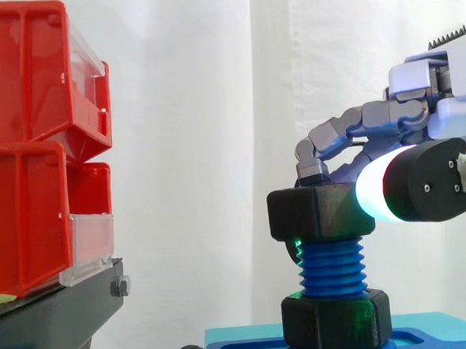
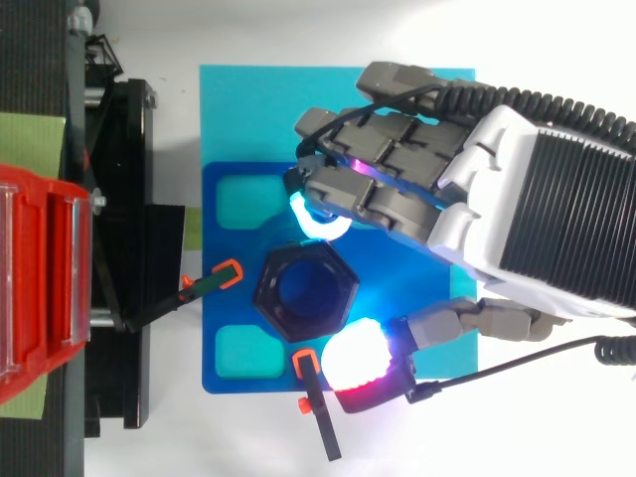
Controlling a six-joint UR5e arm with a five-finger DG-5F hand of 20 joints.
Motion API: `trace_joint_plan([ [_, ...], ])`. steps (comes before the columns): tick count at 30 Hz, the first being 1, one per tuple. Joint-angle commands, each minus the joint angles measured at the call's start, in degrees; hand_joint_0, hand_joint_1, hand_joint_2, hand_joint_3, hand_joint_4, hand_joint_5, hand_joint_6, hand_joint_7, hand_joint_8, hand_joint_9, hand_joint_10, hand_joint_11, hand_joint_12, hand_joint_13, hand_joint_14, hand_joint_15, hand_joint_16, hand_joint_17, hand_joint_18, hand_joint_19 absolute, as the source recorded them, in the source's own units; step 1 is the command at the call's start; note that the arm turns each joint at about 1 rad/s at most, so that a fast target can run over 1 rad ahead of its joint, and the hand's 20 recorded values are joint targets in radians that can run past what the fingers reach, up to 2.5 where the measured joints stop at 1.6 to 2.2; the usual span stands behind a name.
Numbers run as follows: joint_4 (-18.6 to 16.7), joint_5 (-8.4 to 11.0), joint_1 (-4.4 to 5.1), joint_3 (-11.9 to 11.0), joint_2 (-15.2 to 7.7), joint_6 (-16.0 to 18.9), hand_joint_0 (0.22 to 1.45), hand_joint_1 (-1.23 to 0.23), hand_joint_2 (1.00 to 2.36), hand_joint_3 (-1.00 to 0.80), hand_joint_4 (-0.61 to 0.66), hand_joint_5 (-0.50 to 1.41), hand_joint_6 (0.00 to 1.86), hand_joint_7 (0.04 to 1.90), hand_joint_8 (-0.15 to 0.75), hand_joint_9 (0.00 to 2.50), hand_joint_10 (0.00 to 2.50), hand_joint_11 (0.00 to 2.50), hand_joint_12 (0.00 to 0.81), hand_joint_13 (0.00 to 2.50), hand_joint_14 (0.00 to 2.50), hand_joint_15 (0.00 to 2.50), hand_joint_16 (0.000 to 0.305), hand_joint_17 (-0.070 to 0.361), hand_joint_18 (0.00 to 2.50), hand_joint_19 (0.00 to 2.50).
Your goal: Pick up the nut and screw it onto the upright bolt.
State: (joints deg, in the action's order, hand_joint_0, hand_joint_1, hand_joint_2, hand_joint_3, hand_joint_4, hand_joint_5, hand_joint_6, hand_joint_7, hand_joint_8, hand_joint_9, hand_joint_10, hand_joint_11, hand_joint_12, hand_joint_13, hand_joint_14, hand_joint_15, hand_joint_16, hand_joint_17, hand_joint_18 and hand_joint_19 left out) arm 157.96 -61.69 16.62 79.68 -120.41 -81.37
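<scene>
The hand [image 2: 507,189] is grasping the nut [image 1: 321,213], with curled fingers pressing 1 side and the thumb pad [image 2: 358,360] pressing the opposite side. The nut is sitting on top of the upright bolt [image 1: 331,267], apparently engaging only the top threads, well above a 2nd nut [image 1: 337,320] at the bolt's foot. The turning step is calling for a level nut, centred on the bolt, with light downward pressure; tilting is risking cross-threading.

Side camera level, close; top camera overhead; both share bolt [image 1: 332,267], nut [image 1: 321,211].
</scene>
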Motion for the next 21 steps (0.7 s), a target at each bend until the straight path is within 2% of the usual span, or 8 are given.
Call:
trace_joint_plan([
  [1, -0.1, -0.1, -0.1, -0.1, 0.0, -0.1, 0.43, -0.37, 1.0, -0.5, 0.24, -0.17, 0.5, 1.08, 0.258, 0.59, 0.0, 0.0, 0.29, 0.66, 0.0, 0.01, 0.044, 0.099, 0.52, 0.16],
  [10, 0.2, -0.71, -0.63, -0.1, 0.0, -0.1, 0.37, -0.2, 1.0, -0.5, 0.16, -0.23, 0.5, 0.75, 0.251, 0.41, 0.0, 0.0, 0.342, 0.47, 0.0, 0.0, 0.053, 0.119, 0.32, 0.1],
  [21, 0.8, -2.38, -2.03, -0.1, 0.1, 0.0, 0.38, -0.05, 1.0, -0.5, 0.09, -0.24, 0.5, 0.62, 0.216, 0.28, 0.0, 0.0, 0.345, 0.32, 0.0, 0.0, 0.051, 0.115, 0.12, 0.02],
])
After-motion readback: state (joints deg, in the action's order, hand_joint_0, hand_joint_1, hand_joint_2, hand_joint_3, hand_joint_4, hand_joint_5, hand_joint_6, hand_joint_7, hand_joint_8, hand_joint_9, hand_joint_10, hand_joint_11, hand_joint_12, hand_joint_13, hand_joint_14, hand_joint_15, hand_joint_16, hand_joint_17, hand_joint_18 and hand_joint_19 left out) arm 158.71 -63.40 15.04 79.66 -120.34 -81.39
